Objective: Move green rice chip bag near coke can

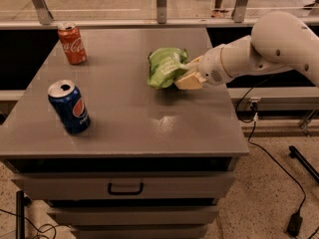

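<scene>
- Gripper (186,75) clamped on green rice chip bag (164,67), near the right edge of the bench (149,133).
- Far-left corner: coke can (72,44), well apart.
- Advice: carry bag leftward, low; stop just short of can.

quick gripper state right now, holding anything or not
gripper: closed on the right edge of the green rice chip bag, over the right side of the table.
</scene>
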Robot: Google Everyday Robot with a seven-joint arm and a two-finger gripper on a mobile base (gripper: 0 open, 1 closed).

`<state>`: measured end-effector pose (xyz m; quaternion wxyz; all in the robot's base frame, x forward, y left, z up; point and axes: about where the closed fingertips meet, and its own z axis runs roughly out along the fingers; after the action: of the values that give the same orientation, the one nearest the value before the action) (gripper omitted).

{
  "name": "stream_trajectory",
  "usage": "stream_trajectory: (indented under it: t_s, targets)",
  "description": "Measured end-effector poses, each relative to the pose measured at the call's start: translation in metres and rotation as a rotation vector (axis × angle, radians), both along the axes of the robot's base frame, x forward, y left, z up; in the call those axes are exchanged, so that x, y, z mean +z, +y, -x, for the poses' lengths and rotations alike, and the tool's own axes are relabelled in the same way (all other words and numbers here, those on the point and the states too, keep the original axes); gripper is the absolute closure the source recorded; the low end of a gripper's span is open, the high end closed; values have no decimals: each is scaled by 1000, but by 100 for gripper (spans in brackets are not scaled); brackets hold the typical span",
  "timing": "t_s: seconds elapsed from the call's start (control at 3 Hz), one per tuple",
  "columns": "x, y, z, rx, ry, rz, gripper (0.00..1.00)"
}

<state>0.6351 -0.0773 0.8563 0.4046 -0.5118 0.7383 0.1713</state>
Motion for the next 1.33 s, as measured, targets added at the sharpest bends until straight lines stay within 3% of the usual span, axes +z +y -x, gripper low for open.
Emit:
stream_trajectory:
  t_s: [0.33,0.67,1.0,1.33]
  targets:
    - [19,14,-15,-13,-81,-58,100]
    - [40,31,-35,1,-147,-93,100]
    - [55,55,-58,37,-179,-104,100]
    - [59,88,-75,90,-180,-108,100]
